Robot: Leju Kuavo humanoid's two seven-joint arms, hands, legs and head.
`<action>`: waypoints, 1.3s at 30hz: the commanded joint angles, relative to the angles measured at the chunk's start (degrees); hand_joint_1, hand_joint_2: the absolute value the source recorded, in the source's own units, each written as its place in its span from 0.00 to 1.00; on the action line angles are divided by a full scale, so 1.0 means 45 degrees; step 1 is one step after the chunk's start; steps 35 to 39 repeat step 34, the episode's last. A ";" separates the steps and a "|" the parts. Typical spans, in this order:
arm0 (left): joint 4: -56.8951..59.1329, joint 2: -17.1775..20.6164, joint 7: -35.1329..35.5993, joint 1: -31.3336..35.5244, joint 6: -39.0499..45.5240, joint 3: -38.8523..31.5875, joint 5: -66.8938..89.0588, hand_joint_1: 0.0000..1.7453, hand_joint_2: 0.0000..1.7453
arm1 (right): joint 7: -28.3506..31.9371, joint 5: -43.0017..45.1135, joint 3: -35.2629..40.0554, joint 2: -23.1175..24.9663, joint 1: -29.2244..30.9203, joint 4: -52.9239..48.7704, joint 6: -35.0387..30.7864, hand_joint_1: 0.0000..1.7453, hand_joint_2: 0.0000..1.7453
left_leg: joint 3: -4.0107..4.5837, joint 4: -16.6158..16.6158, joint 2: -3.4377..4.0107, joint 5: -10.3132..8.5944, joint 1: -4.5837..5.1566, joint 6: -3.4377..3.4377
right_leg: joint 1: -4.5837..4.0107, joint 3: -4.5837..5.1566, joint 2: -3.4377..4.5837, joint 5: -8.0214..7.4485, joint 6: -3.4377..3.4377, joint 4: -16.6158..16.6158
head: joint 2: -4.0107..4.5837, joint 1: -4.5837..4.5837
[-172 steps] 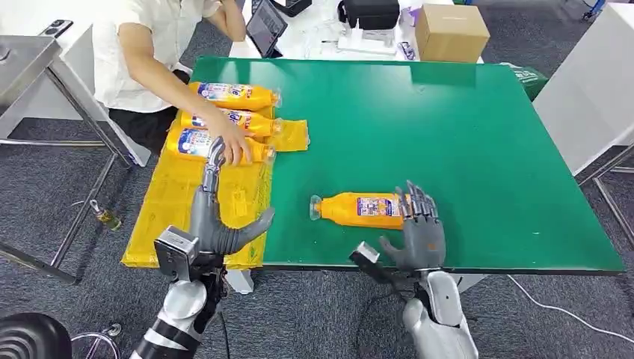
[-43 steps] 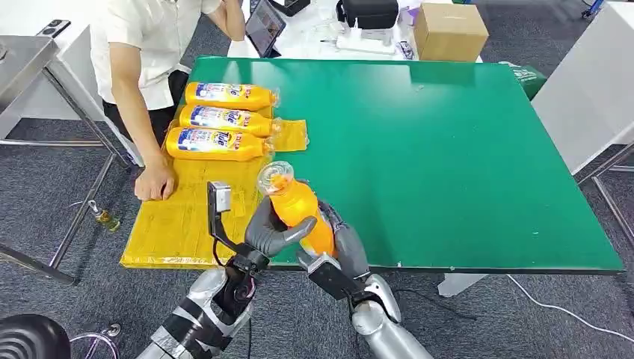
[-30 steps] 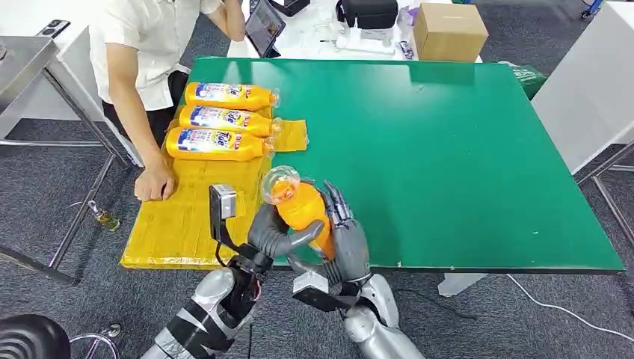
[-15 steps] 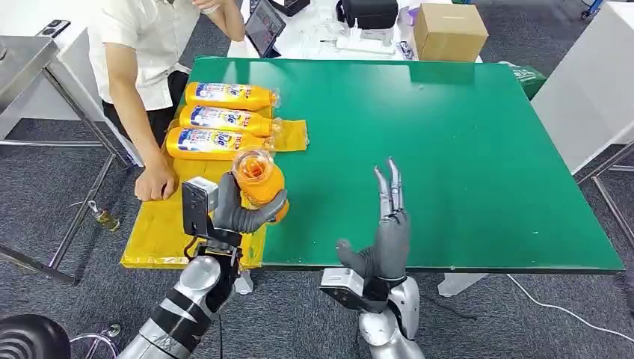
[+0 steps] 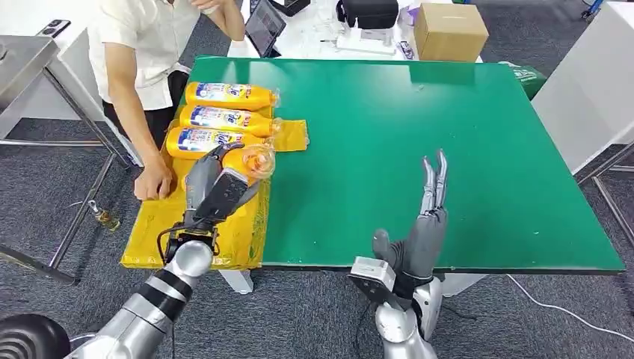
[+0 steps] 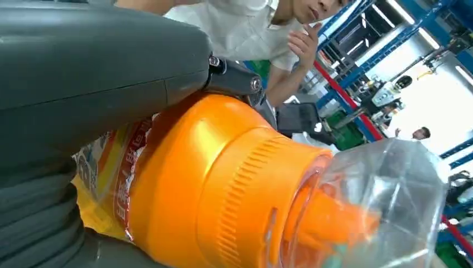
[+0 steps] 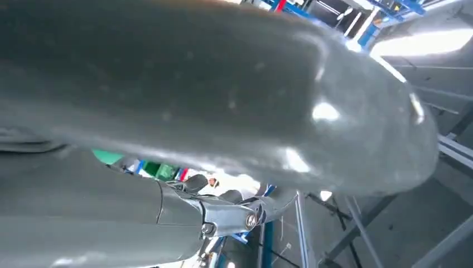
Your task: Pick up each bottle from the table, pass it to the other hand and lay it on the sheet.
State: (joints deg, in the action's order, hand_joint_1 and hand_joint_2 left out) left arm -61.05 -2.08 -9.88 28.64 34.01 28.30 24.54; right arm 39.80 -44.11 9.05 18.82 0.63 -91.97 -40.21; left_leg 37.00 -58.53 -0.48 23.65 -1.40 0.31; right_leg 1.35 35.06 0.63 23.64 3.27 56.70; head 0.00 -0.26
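1. The left hand [image 5: 213, 191] grips the orange bottle [image 5: 247, 166] over the yellow sheet [image 5: 168, 221], just beside the three laid bottles [image 5: 220, 120].
2. Best lowered flat, parallel to that row, released only once resting.
3. Its long axis slants, clear cap toward the tabletop's [image 5: 448, 134] middle.
4. The right hand [image 5: 422, 232] is raised, fingers spread, holding nothing.

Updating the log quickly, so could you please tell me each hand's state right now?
Left hand: holding the orange bottle over the yellow sheet.
Right hand: open, holding nothing.
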 commanded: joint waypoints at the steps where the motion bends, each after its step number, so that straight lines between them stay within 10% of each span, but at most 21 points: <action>1: 0.3950 0.0251 0.2415 0.2244 -0.0701 0.1324 0.3902 1.00 1.00 | 0.0044 0.0321 -0.0361 0.0080 0.0297 0.0590 0.0048 0.00 0.00 | -0.0063 0.0011 -0.0016 0.0013 -0.0003 -0.0018 | -0.0014 -0.0073 -0.0034 0.0019 -0.0032 -0.0013 | 0.0000 -0.0004; 26: 0.6791 -0.0372 0.3118 0.3267 -0.4972 0.0552 0.4602 0.92 1.00 | 0.0044 0.1233 -0.0102 -0.0338 0.0416 0.1901 0.0048 0.00 0.00 | -0.0059 0.0014 0.0012 0.0013 -0.0005 -0.0016 | -0.0015 -0.0062 -0.0003 0.0007 -0.0028 -0.0021 | 0.0000 0.0000; 27: 0.6893 -0.0362 0.3083 0.3239 -0.5032 0.0477 0.4549 0.82 1.00 | 0.0044 0.1278 -0.0045 -0.0336 0.0437 0.2008 0.0048 0.00 0.00 | -0.0093 0.0017 0.0010 0.0023 -0.0007 -0.0025 | -0.0022 -0.0100 -0.0012 0.0017 -0.0040 -0.0027 | 0.0000 0.0005; 29: 0.7053 -0.0376 0.3061 0.3216 -0.5108 0.0423 0.4542 0.07 1.00 | 0.0044 0.1257 -0.0026 -0.0343 0.0441 0.2096 0.0048 0.00 0.00 | -0.0055 0.0013 0.0021 0.0012 -0.0004 -0.0014 | -0.0013 -0.0054 0.0008 0.0003 -0.0023 -0.0020 | 0.0000 0.0005; 39: 0.7411 -0.0435 0.2784 0.3036 -0.5571 0.0314 0.4393 0.00 1.00 | 0.0044 0.1305 0.0012 -0.0409 0.0484 0.2333 0.0048 0.00 0.00 | -0.0106 0.0025 0.0032 0.0027 0.0000 -0.0027 | -0.0014 -0.0104 0.0011 0.0014 -0.0034 -0.0033 | 0.0000 0.0000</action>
